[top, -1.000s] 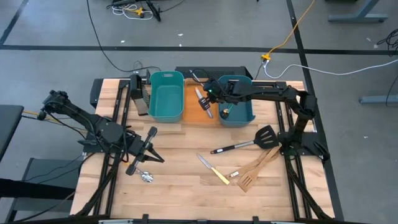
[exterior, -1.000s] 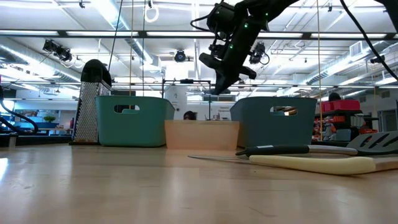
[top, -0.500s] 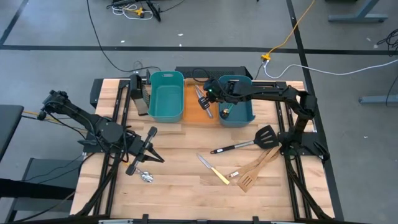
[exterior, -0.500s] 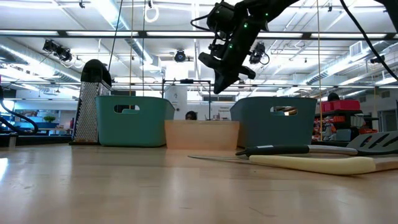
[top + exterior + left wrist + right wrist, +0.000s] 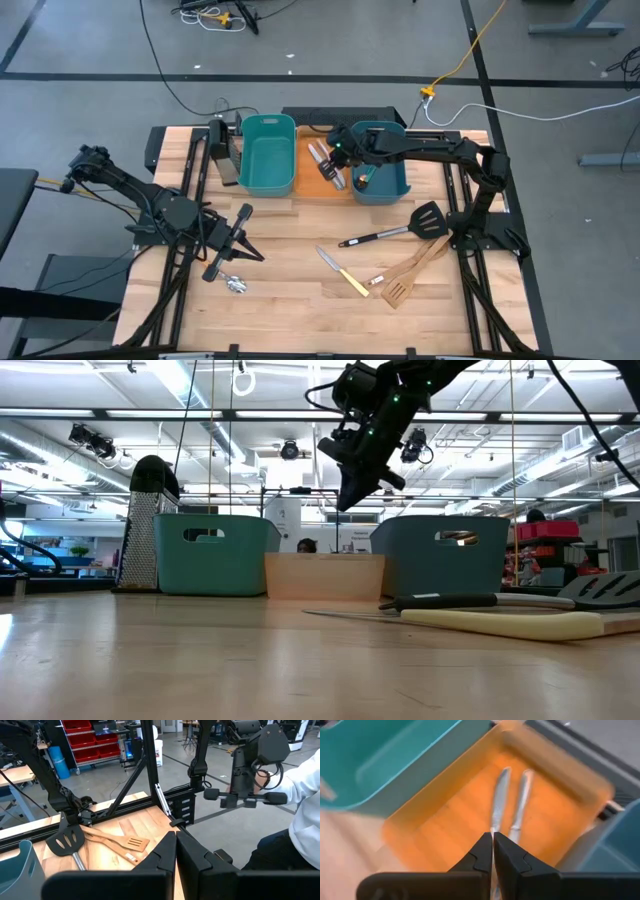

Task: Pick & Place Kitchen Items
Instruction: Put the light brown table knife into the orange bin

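Silverware now lies in the orange bin: a second ago the right claw hung over it with a knife, and two silver knives rest side by side on the bin's floor in the right wrist view, the arm hardly shifted above them. Its fingers stand nearly together with only a thin gap, and they appear to grip nothing, so the drop looks complete.

Judging by the layout, the next move calls for the right arm to swing back toward the near side of the counter, where the black slotted spatula, two wooden spatulas and a pale-handled knife wait well apart from the bins, and to spread its fingers before descending.

Parked high on the opposite side, the left claw sits pressed together and empty, near a small silver utensil.
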You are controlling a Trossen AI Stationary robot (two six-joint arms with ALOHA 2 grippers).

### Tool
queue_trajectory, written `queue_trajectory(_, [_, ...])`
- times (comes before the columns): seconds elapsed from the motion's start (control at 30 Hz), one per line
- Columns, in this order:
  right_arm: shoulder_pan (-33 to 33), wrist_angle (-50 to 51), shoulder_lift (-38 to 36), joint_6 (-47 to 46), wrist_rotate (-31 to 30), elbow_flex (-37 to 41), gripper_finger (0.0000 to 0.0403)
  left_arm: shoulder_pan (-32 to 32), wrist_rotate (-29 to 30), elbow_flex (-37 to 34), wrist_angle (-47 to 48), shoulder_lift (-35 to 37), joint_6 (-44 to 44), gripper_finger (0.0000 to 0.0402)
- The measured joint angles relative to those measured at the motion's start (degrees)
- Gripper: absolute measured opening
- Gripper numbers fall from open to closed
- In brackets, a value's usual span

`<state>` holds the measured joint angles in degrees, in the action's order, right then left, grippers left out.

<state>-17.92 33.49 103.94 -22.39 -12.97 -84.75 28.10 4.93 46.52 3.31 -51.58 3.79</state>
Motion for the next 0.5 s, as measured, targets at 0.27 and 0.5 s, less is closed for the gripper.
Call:
queue_trajectory(0.27, [4.7, 2.1, 0.0, 5.8, 8.2, 0.0, 0.0026, 0.0, 0.0, 0.0, 0.0, 0.0, 0.0, 0.0018])
queue_trajectory(0.5, [12.2, 8.0, 0.0, 4.6, 11.4, 0.0, 0.0027, 0.0, 0.0, 0.0, 0.0, 0.0, 0.0, 0.0018])
